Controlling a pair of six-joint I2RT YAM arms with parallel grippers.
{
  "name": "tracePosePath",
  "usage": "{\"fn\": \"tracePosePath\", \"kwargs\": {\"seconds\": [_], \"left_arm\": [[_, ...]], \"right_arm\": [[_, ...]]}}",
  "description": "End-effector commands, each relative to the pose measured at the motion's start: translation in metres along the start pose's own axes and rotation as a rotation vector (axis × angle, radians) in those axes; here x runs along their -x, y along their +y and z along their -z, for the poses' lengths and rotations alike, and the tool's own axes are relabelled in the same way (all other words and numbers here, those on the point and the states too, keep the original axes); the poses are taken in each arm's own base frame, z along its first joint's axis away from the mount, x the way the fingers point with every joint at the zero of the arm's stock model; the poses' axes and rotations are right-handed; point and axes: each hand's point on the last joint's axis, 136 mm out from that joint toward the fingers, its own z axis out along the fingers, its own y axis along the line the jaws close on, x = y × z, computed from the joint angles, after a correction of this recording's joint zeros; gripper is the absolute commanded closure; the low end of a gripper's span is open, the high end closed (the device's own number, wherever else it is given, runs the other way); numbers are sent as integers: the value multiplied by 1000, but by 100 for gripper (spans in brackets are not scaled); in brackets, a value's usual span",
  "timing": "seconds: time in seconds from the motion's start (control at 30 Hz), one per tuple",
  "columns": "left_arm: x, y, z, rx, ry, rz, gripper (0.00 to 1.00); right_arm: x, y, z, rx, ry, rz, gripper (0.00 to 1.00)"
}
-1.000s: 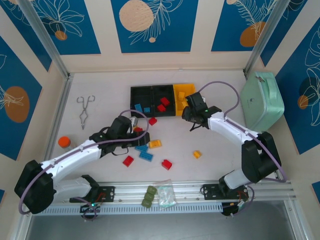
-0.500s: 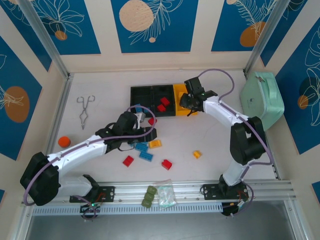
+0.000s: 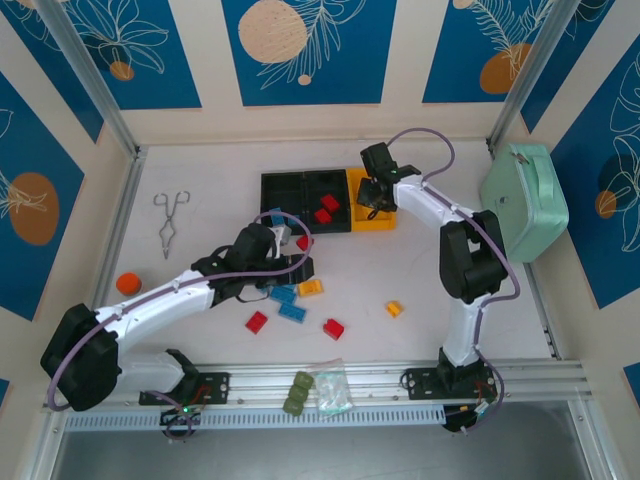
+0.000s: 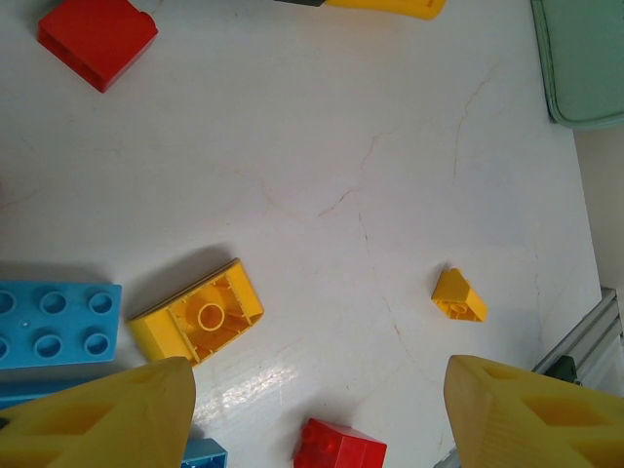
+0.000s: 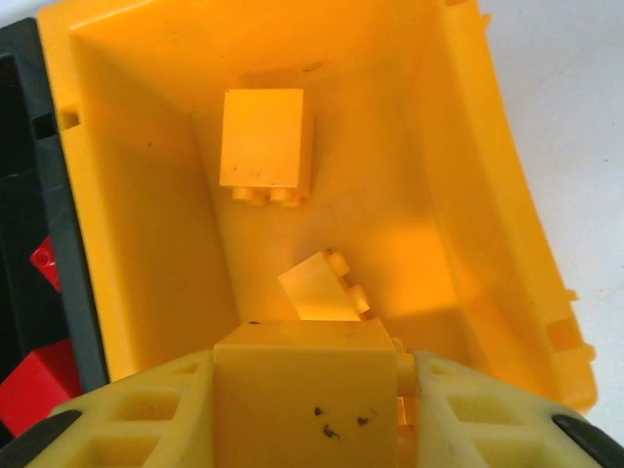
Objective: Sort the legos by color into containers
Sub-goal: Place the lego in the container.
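Note:
My right gripper (image 5: 307,419) is shut on a yellow brick (image 5: 304,385) and holds it just above the open yellow bin (image 5: 487,195), where two yellow bricks (image 5: 265,146) lie. In the top view that gripper (image 3: 375,197) hovers over the yellow bin (image 3: 385,222), at the right end of two black bins (image 3: 282,187). Red bricks (image 3: 325,208) lie in the middle bin. My left gripper (image 4: 317,409) is open above the table. An upturned yellow brick (image 4: 200,317), a red brick (image 4: 339,447) and a small yellow brick (image 4: 458,295) lie below it.
Loose red, blue and yellow bricks (image 3: 292,312) are scattered in front of the bins. Metal tongs (image 3: 170,222) and an orange disc (image 3: 128,284) lie at the left. A mint-green case (image 3: 523,200) stands at the right. An olive lumpy item (image 3: 297,392) and a plastic bag (image 3: 333,390) sit near the front rail.
My right gripper has swung left and back with the yellow brick, from in front of the yellow bin to over it. The left arm first shifted slightly right, then stayed still.

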Motion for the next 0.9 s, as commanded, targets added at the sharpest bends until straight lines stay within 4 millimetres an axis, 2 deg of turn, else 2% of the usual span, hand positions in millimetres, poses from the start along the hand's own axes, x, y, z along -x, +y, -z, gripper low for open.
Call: {"fn": "tracePosePath", "kwargs": {"seconds": [0.0,0.3,0.47,0.57,0.73,0.87], "left_arm": [[-3,-4,-1,-16,3,-6,32],[-4,-3,-1,-15,3,-3,32],[-5,-2,0,-15,3,1,32],[-5,-1,0,-13,1,2,32],[-5,-1,-1,-13,2,2,32],[-4,-3,-2,-19,3,0,32]], "right_arm": [[8,-13,-1,-78,-6,19,60],[12,-22,-13,-164,-5,22,56],[17,-22,-10,-177,-12,16,46],[20,-16,-1,-160,-33,21,42],[25,-7,27,-105,-84,24,41],[17,-1,50,-41,-99,31,42]]}}
